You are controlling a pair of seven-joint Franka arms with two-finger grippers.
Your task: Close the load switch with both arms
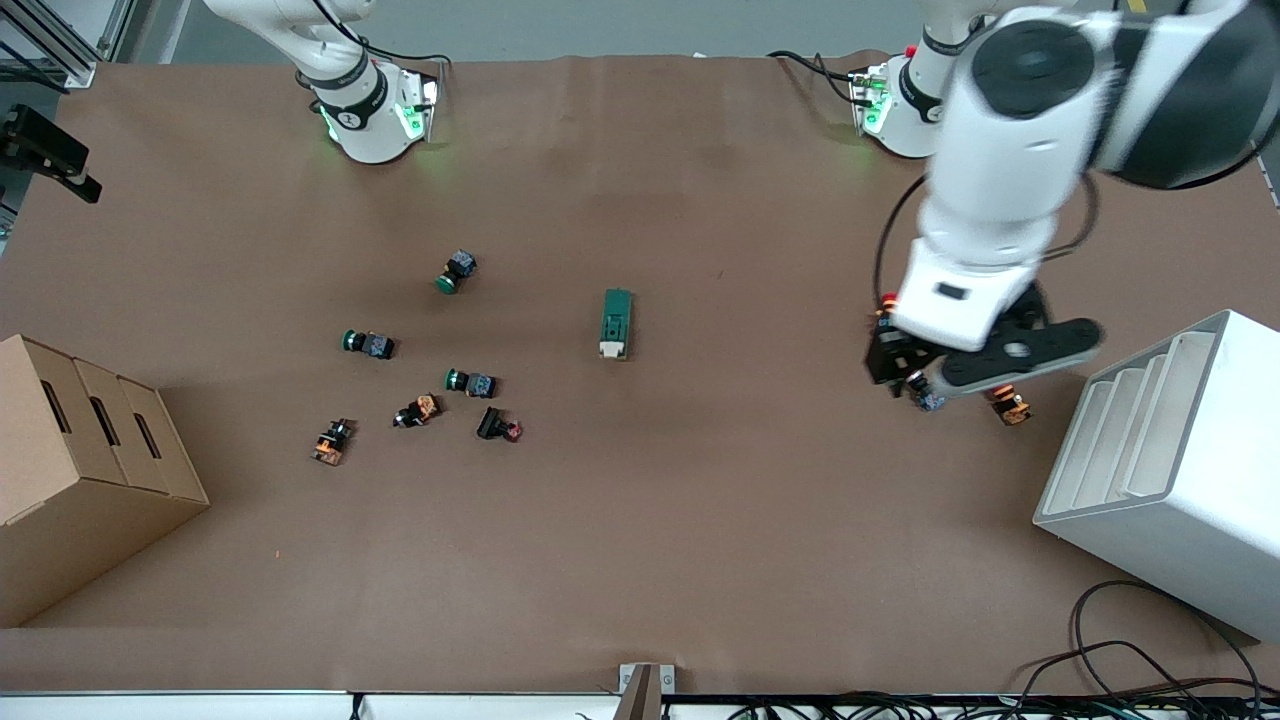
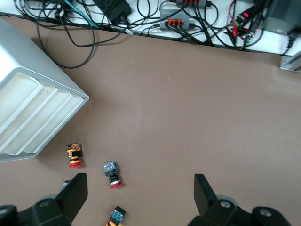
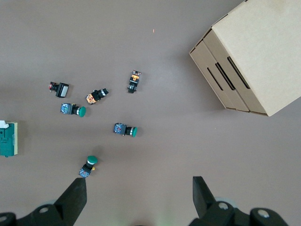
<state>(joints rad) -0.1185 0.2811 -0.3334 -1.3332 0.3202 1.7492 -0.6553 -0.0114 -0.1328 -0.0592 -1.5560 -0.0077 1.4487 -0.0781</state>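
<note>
The load switch (image 1: 616,323), a dark green oblong block with a white lever end, lies flat mid-table; its edge also shows in the right wrist view (image 3: 8,139). My left gripper (image 1: 905,375) hangs open and empty over red-capped push buttons toward the left arm's end of the table, well apart from the switch; the left wrist view (image 2: 139,195) shows its fingers spread wide. My right gripper (image 3: 138,195) is open and empty, high over bare table near a green-capped button (image 3: 88,165). Its fingers show at the left edge of the front view, where the right arm's base (image 1: 370,110) also shows.
Several green-capped, orange and black push buttons (image 1: 470,382) lie scattered toward the right arm's end. Red-capped buttons (image 2: 112,173) lie under the left gripper. A cardboard box (image 1: 90,450) stands at the right arm's end, a white slotted rack (image 1: 1170,470) at the left arm's end.
</note>
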